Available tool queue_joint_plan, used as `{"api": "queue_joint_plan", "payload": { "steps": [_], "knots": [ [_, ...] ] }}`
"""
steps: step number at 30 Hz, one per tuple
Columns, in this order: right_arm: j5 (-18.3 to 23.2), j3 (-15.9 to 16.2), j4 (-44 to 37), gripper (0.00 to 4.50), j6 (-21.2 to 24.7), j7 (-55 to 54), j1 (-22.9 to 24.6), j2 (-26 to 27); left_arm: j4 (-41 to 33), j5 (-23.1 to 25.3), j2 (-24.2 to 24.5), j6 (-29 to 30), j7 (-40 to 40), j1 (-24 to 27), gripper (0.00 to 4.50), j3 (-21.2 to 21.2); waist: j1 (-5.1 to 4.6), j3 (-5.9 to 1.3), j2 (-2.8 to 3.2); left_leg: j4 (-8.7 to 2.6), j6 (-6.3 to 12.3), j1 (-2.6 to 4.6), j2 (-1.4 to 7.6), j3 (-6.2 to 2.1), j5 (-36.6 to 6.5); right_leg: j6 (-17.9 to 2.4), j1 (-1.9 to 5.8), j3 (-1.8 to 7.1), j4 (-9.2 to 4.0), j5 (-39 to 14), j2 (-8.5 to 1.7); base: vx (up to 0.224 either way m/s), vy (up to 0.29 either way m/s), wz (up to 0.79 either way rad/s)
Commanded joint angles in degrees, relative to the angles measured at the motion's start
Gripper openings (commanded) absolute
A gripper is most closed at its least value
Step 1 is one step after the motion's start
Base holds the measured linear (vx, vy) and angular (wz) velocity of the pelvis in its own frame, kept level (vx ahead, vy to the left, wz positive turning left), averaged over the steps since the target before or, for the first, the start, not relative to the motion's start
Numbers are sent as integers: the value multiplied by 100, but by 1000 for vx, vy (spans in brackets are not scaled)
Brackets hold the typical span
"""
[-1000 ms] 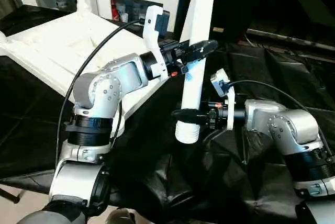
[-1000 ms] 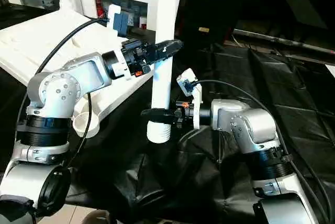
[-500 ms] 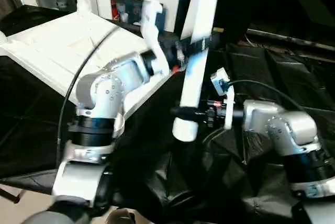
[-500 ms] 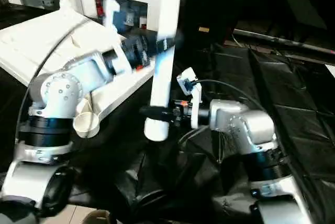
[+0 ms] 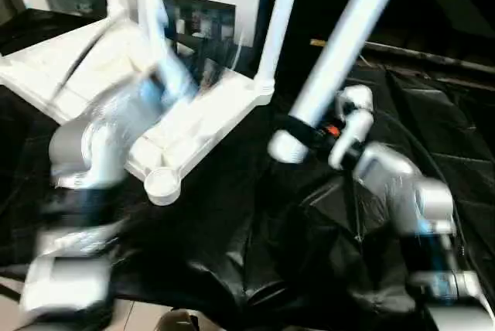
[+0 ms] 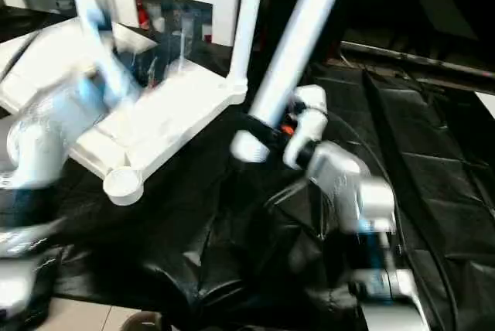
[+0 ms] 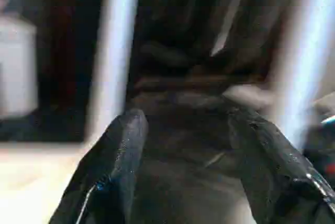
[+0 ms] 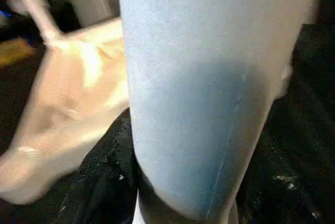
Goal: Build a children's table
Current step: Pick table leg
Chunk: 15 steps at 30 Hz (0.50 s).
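Right hand [image 5: 303, 131] clamps tilted leg [image 5: 340, 45] (near thick end); left hand [image 7: 191, 166] apart, holding nothing.

The left arm [image 5: 100, 145] is seen bent and raised, its gripper [image 7: 188, 145] spread apart and empty. The right gripper [image 5: 303, 131] is clamped around a leg [image 5: 340, 45], forearm extended forward.

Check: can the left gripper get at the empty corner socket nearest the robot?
Probably yes. The left gripper is open and holds nothing, and the socket sits uncovered at the tabletop corner beside that arm; the right gripper's leg is off to the right.
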Motion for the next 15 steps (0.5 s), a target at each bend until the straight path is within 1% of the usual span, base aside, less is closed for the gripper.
{"api": "queue_joint_plan", "payload": {
  "steps": [1,2,3,4,5,6,7,8,9,10,11,12,13,14,15],
  "knots": [
    [-548,131,-173,191,-414,-448,219,-68,-23,647,-50,-900,354,208,283,-122,-40,-430,153,-508,-474,188,450,-256,-736,-690,262,410,-424,-649,-552,0,0,0],
    [-625,157,-199,191,-484,-538,273,-55,-72,684,-64,-936,451,290,283,-107,-46,-432,214,-519,-561,201,461,-263,-860,-760,260,408,-414,-569,-564,0,0,0],
    [-932,230,-296,191,-809,-924,479,15,-264,781,-124,-991,790,606,283,-60,-47,-427,264,-519,-616,207,463,-267,-955,-799,251,409,-398,-548,-564,0,0,0],
    [-1059,251,-330,191,-964,-1093,558,48,-341,810,-143,-992,912,732,283,-53,-60,-425,226,-529,-639,204,473,-266,-1044,-821,254,411,-408,-563,-572,0,0,0],
    [-1040,162,-486,191,-926,-1277,744,160,-370,992,-252,-1362,1133,996,283,-9,-74,-419,205,-526,-572,177,455,-260,-1126,-857,272,429,-423,-646,-579,0,0,0],
    [-1025,115,-552,191,-922,-1370,841,224,-387,1078,-289,-1571,1247,1138,283,-3,-86,-422,194,-522,-516,172,441,-249,-1150,-859,280,433,-429,-700,-574,0,0,0],
    [-1013,-100,-824,191,-1079,-1679,1243,462,-414,1275,-495,-1985,1711,1643,283,76,-74,-433,200,-512,-414,150,449,-258,-1083,-843,293,447,-441,-719,-587,0,0,0],
    [-1013,-100,-824,191,-1079,-1679,1243,462,-414,1275,-495,-1985,1711,1643,283,76,-82,-408,203,-530,-348,151,463,-257,-1182,-802,264,448,-470,-839,-595,0,0,0],
    [-987,-118,-1039,191,-1163,-1672,1561,562,-410,1369,-631,-2081,2037,1889,283,173,-91,-412,206,-532,-334,156,454,-257,-1231,-774,265,442,-476,-930,-573,0,0,0],
    [-986,-118,-1044,191,-1165,-1671,1570,565,-410,1371,-633,-2082,2045,1895,283,176,-88,-400,210,-541,-309,166,464,-257,-1340,-717,247,444,-508,-1087,-567,0,0,0],
    [-981,-76,-1105,191,-1245,-1667,1681,594,-361,1469,-672,-2200,2132,1949,283,194,-104,-386,215,-552,-322,180,447,-265,-1512,-640,227,434,-539,-1385,-548,0,0,0],
    [-1033,-19,-1139,191,-1322,-1732,1791,629,-322,1602,-681,-2346,2225,1998,283,188,-99,-383,212,-557,-320,180,449,-272,-1562,-598,218,435,-564,-1487,-548,0,0,0],
    [-1073,17,-1119,191,-1338,-1811,1825,666,-326,1697,-653,-2354,2273,2021,283,151,-117,-346,215,-577,-363,192,452,-292,-1809,-500,185,433,-609,-1832,-556,0,0,0],
    [-1127,37,-1078,191,-1321,-1932,1825,704,-347,1763,-637,-2359,2313,2046,283,122,-127,-336,216,-583,-383,201,452,-302,-1904,-475,175,429,-622,-1989,-558,0,0,0],
    [-1157,34,-1046,191,-1294,-2004,1804,720,-360,1775,-633,-2357,2322,2055,283,116,-140,-325,254,-586,-436,224,444,-311,-2086,-421,146,425,-658,-2219,-549,0,0,0]
  ]
}}
